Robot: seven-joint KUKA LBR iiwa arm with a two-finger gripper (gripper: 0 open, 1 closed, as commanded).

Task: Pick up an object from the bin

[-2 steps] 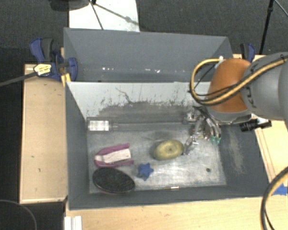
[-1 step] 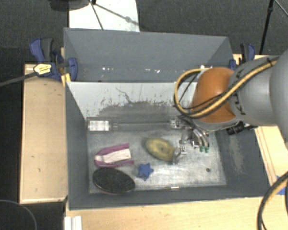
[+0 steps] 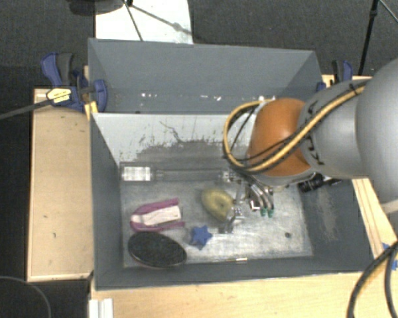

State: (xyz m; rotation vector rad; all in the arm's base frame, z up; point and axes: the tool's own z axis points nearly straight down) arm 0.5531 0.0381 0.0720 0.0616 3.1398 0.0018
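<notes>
Grey sheet metal forms the bin [image 3: 186,71], and on its scuffed floor lie only a few loose things, spread apart and not heaped. The two-finger gripper [image 3: 250,211] of the arm [image 3: 358,134], which reaches in from the right under its orange wrist cover [image 3: 278,138], is low over the middle of the floor. Its fingers [image 3: 235,216] appear to stand apart, with bare floor and no object between them; the left one is just beside the right flank of an olive-yellow rounded lump [image 3: 216,203], though contact cannot be made out. Near and slightly left of that lump lies a small blue star-shaped piece [image 3: 199,236]. Further left rests a pink-and-white flat packet [image 3: 158,215], with a black round disc [image 3: 156,250] by the near wall. A clear plastic tube [image 3: 159,174] lies along the far side of the floor. Judged from this, the task is at the approach stage: the gripper is down among the objects, but nothing is clamped and nothing is lifted. The olive-yellow lump is the nearest candidate, yet it sits outside the fingers, to their left. Left to do is everything that counts: getting the fingers round one object, closing on it, and raising it clear of the bin.
</notes>
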